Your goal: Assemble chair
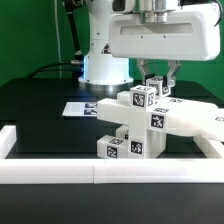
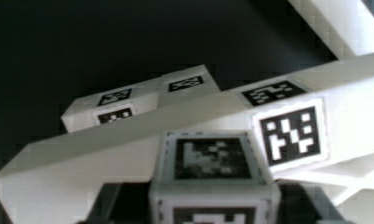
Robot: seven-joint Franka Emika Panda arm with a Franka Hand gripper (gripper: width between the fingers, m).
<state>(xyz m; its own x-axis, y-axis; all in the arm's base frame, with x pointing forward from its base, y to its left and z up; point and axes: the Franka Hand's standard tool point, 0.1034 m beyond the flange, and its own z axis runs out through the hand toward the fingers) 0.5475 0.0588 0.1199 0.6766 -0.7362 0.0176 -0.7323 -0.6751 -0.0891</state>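
The marker board [image 1: 79, 108] lies flat on the black table [image 1: 35, 105], to the exterior view's left of the gripper [image 1: 160, 84] and lower than it. The chair [image 1: 140, 125] stands partly assembled directly beneath and in front of the gripper, between the marker board and the white border rail [image 1: 60, 172]. Its white slabs and square posts carry black-and-white tags.

The gripper is lowered from above onto the upper part of the chair. The fingers [image 1: 171, 76] bracket a tagged square post [image 1: 153, 86] at the top of the assembly. In the wrist view, the tagged post [image 2: 214, 165] sits between the dark finger pads [image 2: 123, 205], with both pads against its sides. The jaws are clamped on this post.
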